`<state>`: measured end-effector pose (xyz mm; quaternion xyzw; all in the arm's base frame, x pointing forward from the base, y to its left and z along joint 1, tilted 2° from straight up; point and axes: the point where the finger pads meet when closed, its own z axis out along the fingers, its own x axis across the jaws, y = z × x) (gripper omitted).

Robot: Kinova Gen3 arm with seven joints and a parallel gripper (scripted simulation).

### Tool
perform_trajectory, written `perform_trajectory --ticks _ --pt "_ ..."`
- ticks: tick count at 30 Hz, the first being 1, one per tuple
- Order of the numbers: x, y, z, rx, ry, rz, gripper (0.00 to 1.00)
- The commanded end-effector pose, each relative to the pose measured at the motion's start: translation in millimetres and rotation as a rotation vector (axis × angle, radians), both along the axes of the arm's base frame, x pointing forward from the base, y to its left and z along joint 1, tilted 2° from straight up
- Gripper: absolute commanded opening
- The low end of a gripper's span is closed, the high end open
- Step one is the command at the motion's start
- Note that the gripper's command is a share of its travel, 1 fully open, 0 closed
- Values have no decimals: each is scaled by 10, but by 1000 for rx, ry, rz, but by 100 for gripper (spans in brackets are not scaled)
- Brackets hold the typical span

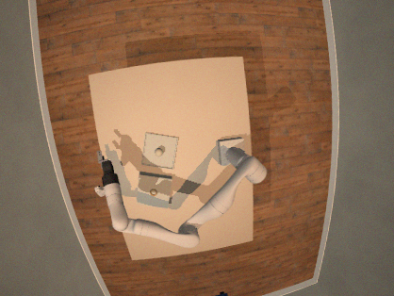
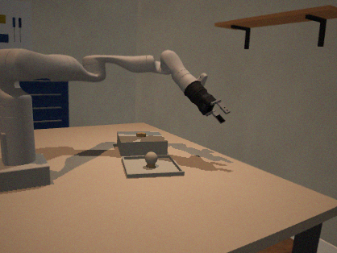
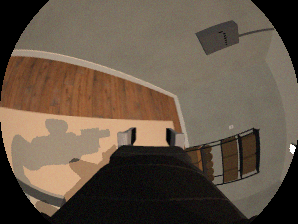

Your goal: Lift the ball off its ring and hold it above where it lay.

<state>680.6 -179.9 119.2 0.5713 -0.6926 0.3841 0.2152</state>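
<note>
Aloft, arm outstretched — tool tilted down, open, empty

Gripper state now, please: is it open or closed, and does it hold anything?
Gripper: open, holding nothing, in the air away from the ball.

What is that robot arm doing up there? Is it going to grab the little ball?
Probably, but not yet. The arm's gripper is open and empty, hanging high in the air past the table's edge. The ball sits on its ring in the shallow tray. Behind it, the taller stand has an empty ring.
</note>
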Motion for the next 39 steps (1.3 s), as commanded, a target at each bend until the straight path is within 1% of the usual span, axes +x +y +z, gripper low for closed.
perform_trajectory --ticks 1,4,7,10,14,16,20,24,27,31,33,36,39 --pt "2 -2 16 0 -2 0 100" --pt "-21 -16 18 6 1 -3 100" --pt "-88 -57 22 24 9 -11 100" --pt "-213 -123 25 57 23 -24 100" --pt "-477 -231 12 130 53 -45 100" --pt "-477 -231 12 130 53 -45 100" --pt "-837 -308 -42 234 91 -64 100" --pt "-1254 -296 -141 364 131 -68 100" --pt "-1570 -211 -232 471 159 -59 100" --pt "-1957 -7 -345 611 187 -30 100" --pt "-1957 -7 -345 611 187 -30 100" --pt "-2201 183 -409 705 202 0 100" --pt "-2397 371 -450 784 211 32 100"
